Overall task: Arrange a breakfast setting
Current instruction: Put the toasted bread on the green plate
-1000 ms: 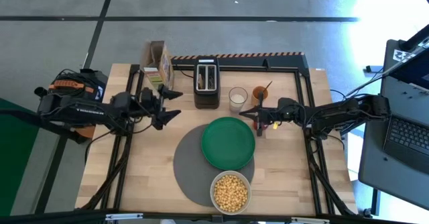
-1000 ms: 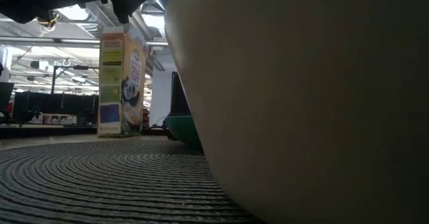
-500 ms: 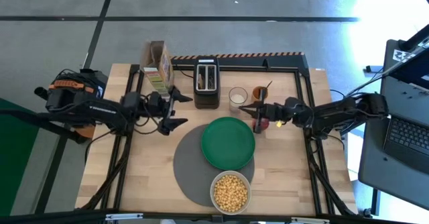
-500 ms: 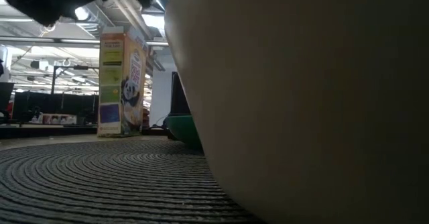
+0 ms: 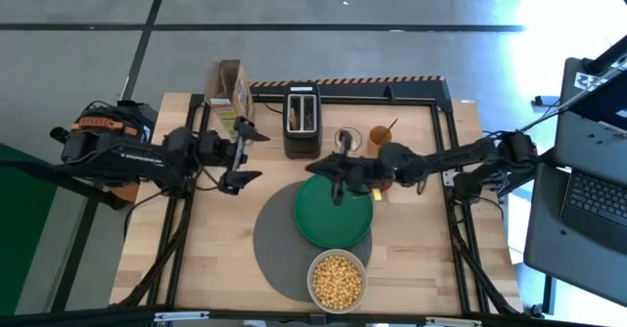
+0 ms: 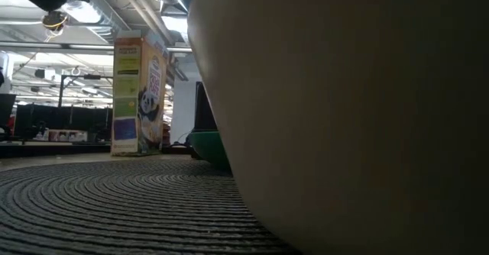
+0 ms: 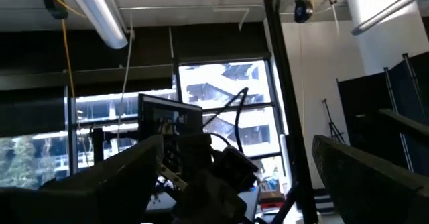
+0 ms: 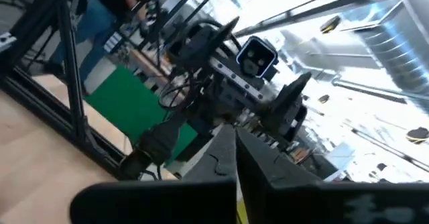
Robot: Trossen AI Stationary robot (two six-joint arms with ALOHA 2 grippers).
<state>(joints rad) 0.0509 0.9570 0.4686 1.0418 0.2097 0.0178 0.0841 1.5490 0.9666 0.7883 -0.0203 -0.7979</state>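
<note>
The round grey mat [image 5: 279, 239] lies at the table's near middle. The green plate [image 5: 333, 214] lies on it, and the pale bowl of yellow cereal [image 5: 337, 278] stands on its near edge. The bowl's wall [image 6: 344, 117] fills most of the low view. A bit of red, likely the apple [image 5: 385, 180], shows beside the right arm. My right gripper [image 5: 338, 175] is above the plate's far edge with its fingers together [image 8: 236, 184] and nothing visible between them. My left gripper [image 5: 253, 156] is open and empty, left of the toaster. I see no toast slice or lone spoon.
A black toaster [image 5: 302, 121], a glass of milk [image 5: 348, 143], and an orange cup [image 5: 380, 134] with a stick in it stand at the far middle. A cereal box [image 5: 230, 97] stands at the far left. The black frame runs along the table's edges.
My right gripper has gone toward the table's left edge, from beside the red thing to above the plate's far edge. My left gripper went a little toward the toaster and came back, staying open.
</note>
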